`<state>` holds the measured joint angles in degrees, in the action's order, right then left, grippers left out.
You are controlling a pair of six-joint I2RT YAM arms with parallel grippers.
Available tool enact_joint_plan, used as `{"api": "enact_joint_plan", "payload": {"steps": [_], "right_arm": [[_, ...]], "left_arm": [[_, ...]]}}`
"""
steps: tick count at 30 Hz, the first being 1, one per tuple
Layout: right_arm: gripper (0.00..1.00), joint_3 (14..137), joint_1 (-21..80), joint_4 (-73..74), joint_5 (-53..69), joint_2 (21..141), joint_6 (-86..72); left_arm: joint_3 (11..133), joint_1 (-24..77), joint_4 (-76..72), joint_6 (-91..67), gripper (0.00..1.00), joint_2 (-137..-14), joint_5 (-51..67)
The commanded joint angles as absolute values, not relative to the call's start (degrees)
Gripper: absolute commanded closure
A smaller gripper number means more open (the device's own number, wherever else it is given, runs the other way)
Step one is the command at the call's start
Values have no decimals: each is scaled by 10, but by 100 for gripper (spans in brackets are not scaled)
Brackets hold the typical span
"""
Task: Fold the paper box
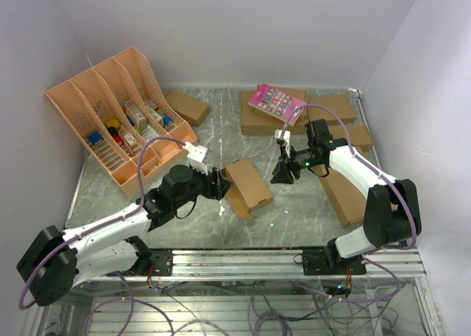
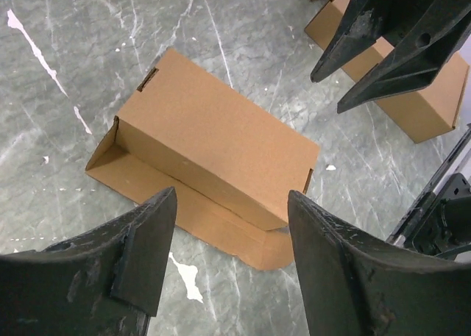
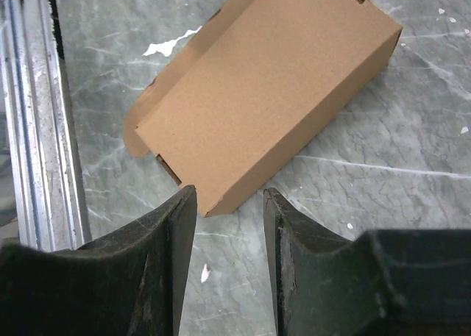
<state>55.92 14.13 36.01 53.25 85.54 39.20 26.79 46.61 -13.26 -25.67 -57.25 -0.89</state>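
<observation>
My left gripper (image 2: 229, 196) stands wide open and holds nothing. Its two black fingers (image 2: 140, 255) splay well apart. Just ahead of them the paper box (image 2: 221, 137) lies on the grey marbled table (image 2: 66, 71), with its long side facing the gap. The box is partly folded: a closed oblong body with one long flap lying flat on the table, on the side nearest these fingertips. I cannot tell whether either finger touches the cardboard.

My right gripper (image 3: 229, 191) is also open, though more narrowly, and grips nothing. A corner of the box sits just beyond the gap between its fingers, apart from both, with the flat flap on the box's far side. To the left of these fingers a metal rail (image 3: 37, 130) runs along the table edge.

Seen from my left fingers, the right gripper hangs past the box, ahead and to the right.

Farther out, behind my right fingers, a brown box bears a pink card (image 1: 276, 102), and a flat brown box (image 1: 346, 196) lies near the arm. Well apart from my left fingers, to their left and behind, stands an orange file organizer (image 1: 118, 115) with small items in its compartments. A small brown box (image 1: 187, 106) lies just beside it.
</observation>
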Motion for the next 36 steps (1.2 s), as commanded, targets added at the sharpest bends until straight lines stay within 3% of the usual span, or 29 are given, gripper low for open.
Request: {"api": "enact_joint_plan", "payload": {"steps": [1, 14, 22, 28, 36], "right_arm": [[58, 570, 126, 376, 591, 845, 409], [53, 555, 114, 351, 621, 868, 368], [45, 535, 114, 294, 630, 885, 297], [42, 512, 115, 217, 606, 891, 201], [40, 496, 115, 182, 596, 921, 153]], "left_arm": [[237, 466, -246, -276, 26, -576, -16], [217, 480, -296, -245, 24, -571, 54], [108, 626, -470, -116, 24, -522, -40], [65, 698, -582, -24, 17, -612, -74], [83, 749, -626, 98, 16, -751, -109]]}}
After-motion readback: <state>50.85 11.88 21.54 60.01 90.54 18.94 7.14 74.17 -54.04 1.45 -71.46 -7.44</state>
